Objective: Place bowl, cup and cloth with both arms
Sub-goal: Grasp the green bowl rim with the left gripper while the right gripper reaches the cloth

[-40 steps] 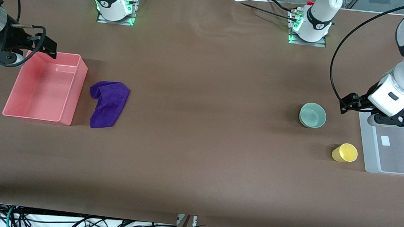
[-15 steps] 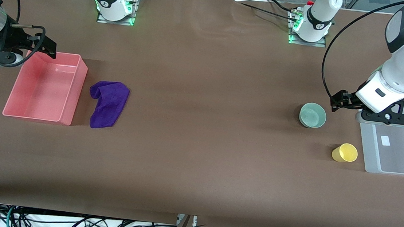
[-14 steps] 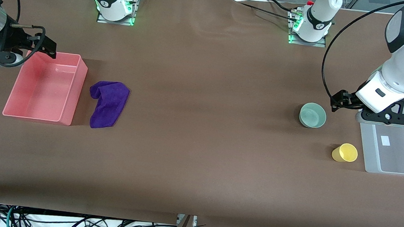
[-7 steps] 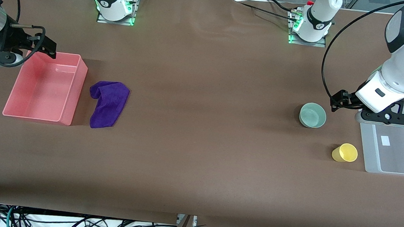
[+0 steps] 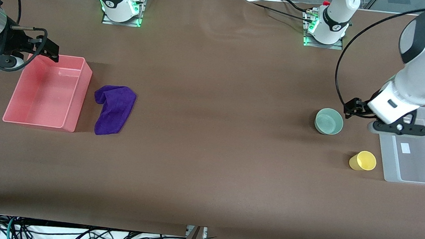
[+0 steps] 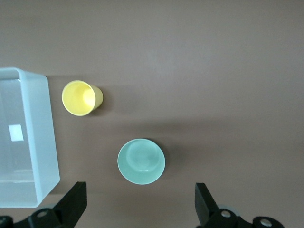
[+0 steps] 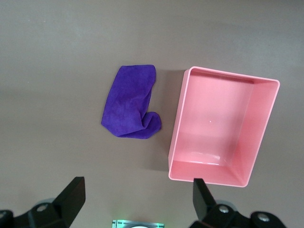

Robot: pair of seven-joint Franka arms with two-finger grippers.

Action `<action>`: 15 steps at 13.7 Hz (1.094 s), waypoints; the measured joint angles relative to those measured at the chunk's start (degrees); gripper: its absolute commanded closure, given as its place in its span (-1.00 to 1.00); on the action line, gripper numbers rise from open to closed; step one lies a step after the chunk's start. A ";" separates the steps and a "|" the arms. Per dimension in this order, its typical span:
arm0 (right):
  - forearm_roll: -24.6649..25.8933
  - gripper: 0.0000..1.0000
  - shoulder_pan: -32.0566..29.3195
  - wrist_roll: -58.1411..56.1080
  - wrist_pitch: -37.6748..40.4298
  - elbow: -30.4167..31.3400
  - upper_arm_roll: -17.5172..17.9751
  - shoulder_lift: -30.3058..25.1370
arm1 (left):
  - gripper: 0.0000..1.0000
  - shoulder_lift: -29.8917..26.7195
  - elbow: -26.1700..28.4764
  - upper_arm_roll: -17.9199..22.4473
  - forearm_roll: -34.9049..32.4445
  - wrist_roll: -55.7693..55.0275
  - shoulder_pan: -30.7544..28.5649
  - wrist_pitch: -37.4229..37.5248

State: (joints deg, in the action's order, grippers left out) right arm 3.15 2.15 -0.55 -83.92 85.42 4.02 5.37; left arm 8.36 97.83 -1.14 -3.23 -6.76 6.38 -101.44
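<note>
Beside the bowl [image 5: 329, 121], the open left hand [image 6: 140, 209] has edged closer.

Bowl [image 5: 329, 121]: small, round, pale mint-green, upright, empty, on table twd left arm's end. Cup [image 5: 362, 160]: plain yellow, no handle, upright, nearer front cam than bowl, apart from it. Cloth [image 5: 113, 109]: deep purple, fuzzy, loosely folded, elongated, flat on table twd right arm's end.
</note>
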 measured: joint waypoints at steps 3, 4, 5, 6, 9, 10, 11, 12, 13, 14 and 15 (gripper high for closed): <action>0.04 -1.00 -0.15 0.00 -0.13 0.00 -0.17 0.95 | -1.00 3.48 2.32 0.12 0.00 0.15 -0.29 1.28; 0.09 -1.00 -0.22 0.00 -0.54 0.01 -0.20 1.34 | -1.00 3.88 3.34 0.17 -0.01 0.17 -0.37 1.13; 0.16 -1.00 -0.26 0.00 -1.16 0.01 -0.21 1.70 | -1.00 3.95 4.44 0.25 -0.02 0.17 -0.66 0.50; 0.25 -1.00 -0.26 0.00 -1.56 0.03 -0.21 2.13 | -1.00 3.95 5.43 0.29 -0.03 0.61 -1.26 0.02; 0.64 -1.00 -0.32 0.00 -3.03 0.26 -0.23 4.74 | -1.00 3.98 7.58 0.43 -0.05 6.46 -5.66 -1.38; 0.67 -1.00 -0.48 0.00 -3.58 0.49 -0.25 6.01 | -1.00 4.01 8.84 0.46 -0.05 7.91 -7.13 -3.50; 0.67 -1.00 -0.74 0.00 -3.89 0.89 -0.27 7.27 | -0.99 4.12 10.92 0.46 -0.05 8.40 -7.90 -7.28; 0.67 -1.00 -1.03 0.00 -4.66 1.87 -0.29 8.40 | -0.99 4.39 13.63 0.46 -0.05 8.35 -8.11 -11.66; 0.67 -1.00 -1.21 0.00 -6.76 3.77 -0.29 9.13 | -0.98 4.87 16.26 0.45 -0.05 8.22 -8.18 -15.38; 0.67 -1.00 -1.26 0.00 -9.97 6.47 -0.29 9.56 | -0.94 5.57 18.32 0.45 -0.04 8.18 -8.43 -18.14; 0.67 -1.00 -1.25 0.00 -13.68 9.67 -0.28 9.83 | -0.88 6.34 19.48 0.45 -0.03 8.18 -8.84 -19.68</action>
State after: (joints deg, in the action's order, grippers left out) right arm 3.81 0.90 -0.55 -97.60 95.09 3.74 15.20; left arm 14.70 117.31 -0.68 -3.26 1.41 -2.46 -121.12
